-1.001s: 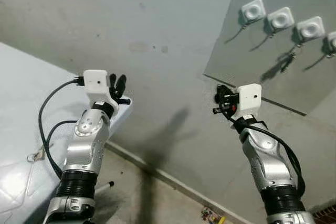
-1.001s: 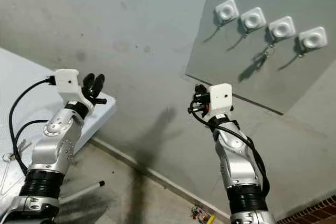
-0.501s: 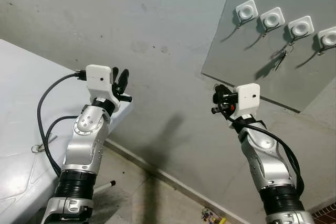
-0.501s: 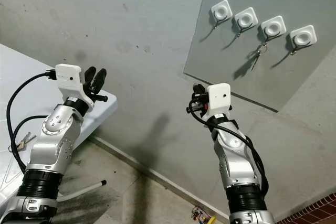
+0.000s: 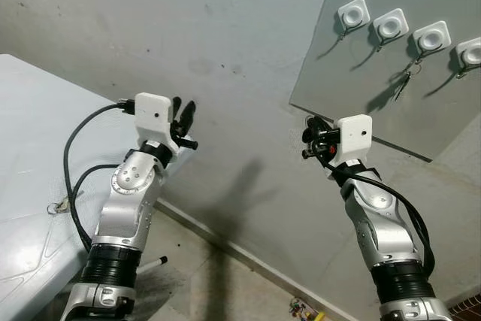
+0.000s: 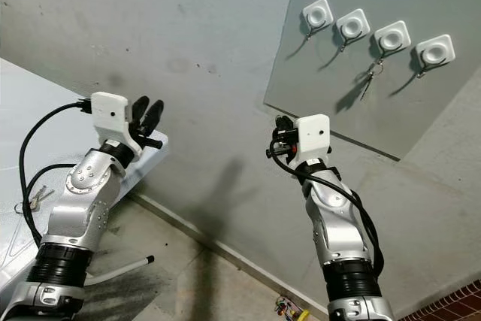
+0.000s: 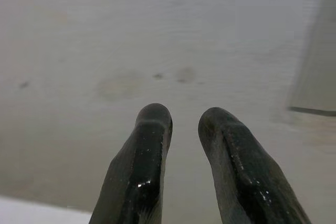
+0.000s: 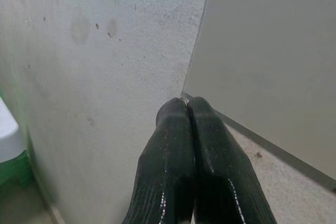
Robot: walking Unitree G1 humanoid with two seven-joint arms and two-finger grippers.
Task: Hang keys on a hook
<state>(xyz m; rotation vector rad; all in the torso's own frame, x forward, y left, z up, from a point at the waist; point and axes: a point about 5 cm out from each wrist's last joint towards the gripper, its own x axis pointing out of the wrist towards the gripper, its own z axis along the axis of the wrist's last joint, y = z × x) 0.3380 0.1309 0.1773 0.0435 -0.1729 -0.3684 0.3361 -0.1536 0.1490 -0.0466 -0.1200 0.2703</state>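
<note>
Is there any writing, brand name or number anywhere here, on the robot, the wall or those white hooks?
No readable text anywhere.
Hooks on the grey board: plain white, no labels.
White camera boxes on the wrists: blank.
Litter on the floor: too small to read.

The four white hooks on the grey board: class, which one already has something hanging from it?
The third hook from the left: a set of keys dangles beneath it, while the other three hold nothing.
</note>
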